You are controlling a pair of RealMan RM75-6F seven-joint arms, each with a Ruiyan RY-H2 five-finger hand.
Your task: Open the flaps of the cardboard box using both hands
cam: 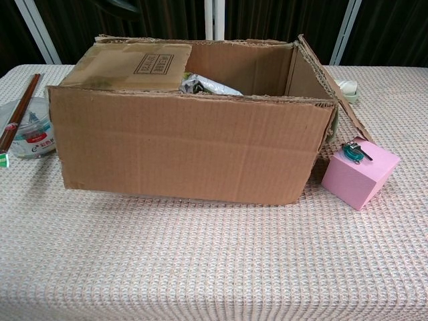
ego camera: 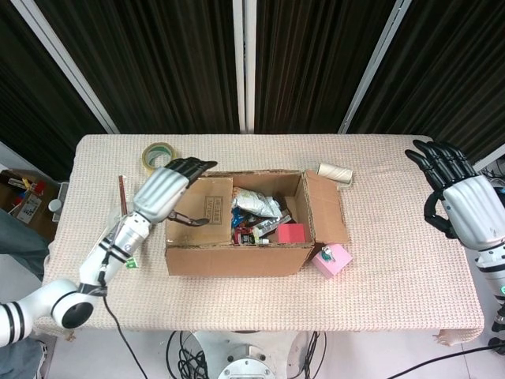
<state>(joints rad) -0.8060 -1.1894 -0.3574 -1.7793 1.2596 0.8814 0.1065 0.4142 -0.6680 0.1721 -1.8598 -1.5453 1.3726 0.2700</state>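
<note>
Chest view, nearest: we see the woven table cloth [cam: 214, 267] filling the lower frame, and the pink block [cam: 360, 172] at lower right, a little apart from the box's right end, with a small teal and black item on top.
Cardboard box: we find the cardboard box [cam: 190, 144] at the centre of the frame, its long front wall facing us.
Left flap: we see the left flap [cam: 130, 67] lying folded down flat over the box's left part, a printed label on it.
Right flap: the right flap [ego camera: 325, 207] is swung outward and slopes down past the box's right end.
Box contents: from the head view we make out a silvery packet [ego camera: 256, 203], a red block [ego camera: 290, 233] and mixed small packets in the uncovered part; we cannot identify the smaller items.
Left of the box: chopsticks [ego camera: 123, 215] lie beside a clear lidded cup [ego camera: 138, 223] at mid left.
Left hand: our left hand [ego camera: 167, 193] sits over the left flap's far-left corner, fingers stretched and slightly parted, thumb underneath pointing at the flap; we cannot tell whether it touches.
Right hand: our right hand [ego camera: 461, 199] is at the far right edge of the frame, well apart from the box, fingers spread, holding nothing.
Far side: a tape roll [ego camera: 158, 155] lies at upper left, a white spool [ego camera: 335, 172] behind the right flap.
</note>
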